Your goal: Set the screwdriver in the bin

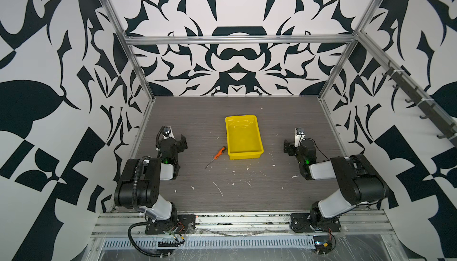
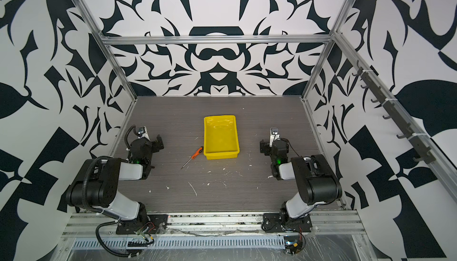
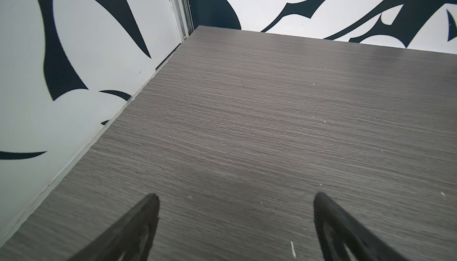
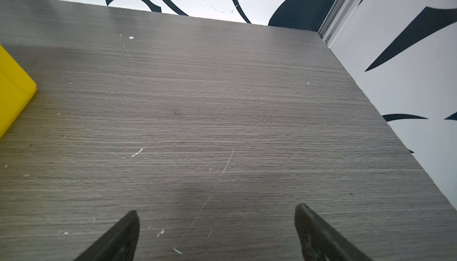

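Screwdriver [image 1: 217, 155] well apart from fingers [image 3: 133, 232]

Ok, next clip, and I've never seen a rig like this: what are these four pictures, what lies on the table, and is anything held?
Two robot arms are mounted at the near edge of the table: the left arm and the right arm. Two pictures look down from overhead and are almost alike. The other two come from a camera on each wrist, looking past that arm's jaws. On the table lie an orange-handled screwdriver and, beside it, a yellow bin, which looks empty. Both arms' jaws are open and hold nothing, and the screwdriver lies outside the bin.
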You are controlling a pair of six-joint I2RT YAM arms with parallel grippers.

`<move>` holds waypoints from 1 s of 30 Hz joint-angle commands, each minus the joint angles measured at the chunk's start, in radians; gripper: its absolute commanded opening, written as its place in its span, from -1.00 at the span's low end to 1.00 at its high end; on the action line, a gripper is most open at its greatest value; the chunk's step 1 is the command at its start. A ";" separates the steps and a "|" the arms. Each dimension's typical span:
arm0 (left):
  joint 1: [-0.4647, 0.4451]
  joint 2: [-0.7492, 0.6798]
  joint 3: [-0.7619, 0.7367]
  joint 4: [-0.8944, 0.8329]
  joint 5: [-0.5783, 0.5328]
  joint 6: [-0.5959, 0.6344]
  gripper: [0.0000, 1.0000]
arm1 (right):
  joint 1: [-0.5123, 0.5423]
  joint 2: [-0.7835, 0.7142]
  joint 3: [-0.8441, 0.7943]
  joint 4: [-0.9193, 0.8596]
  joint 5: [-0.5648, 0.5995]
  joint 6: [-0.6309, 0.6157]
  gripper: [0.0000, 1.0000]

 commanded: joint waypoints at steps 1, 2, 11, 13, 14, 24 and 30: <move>0.003 -0.046 -0.005 -0.001 0.042 0.007 0.99 | -0.003 -0.020 0.000 0.039 0.001 0.008 1.00; 0.003 -0.072 -0.005 -0.011 0.047 0.015 1.00 | -0.001 -0.021 -0.008 0.054 -0.002 0.007 0.99; 0.001 -0.415 0.363 -0.952 -0.001 -0.230 0.99 | 0.037 -0.327 0.065 -0.317 0.112 0.047 0.99; 0.002 -0.445 0.394 -1.019 -0.011 -0.276 0.99 | 0.036 -0.418 0.146 -0.497 0.102 0.053 0.99; 0.002 -0.459 0.436 -1.143 -0.053 -0.394 0.99 | 0.037 -0.457 0.185 -0.557 0.085 0.051 0.99; 0.005 -0.473 0.482 -1.312 -0.001 -0.491 0.99 | 0.037 -0.534 0.405 -0.907 0.108 0.544 0.99; 0.005 -0.622 0.346 -1.139 0.176 -0.555 1.00 | 0.018 -0.511 0.302 -0.813 0.087 0.626 0.99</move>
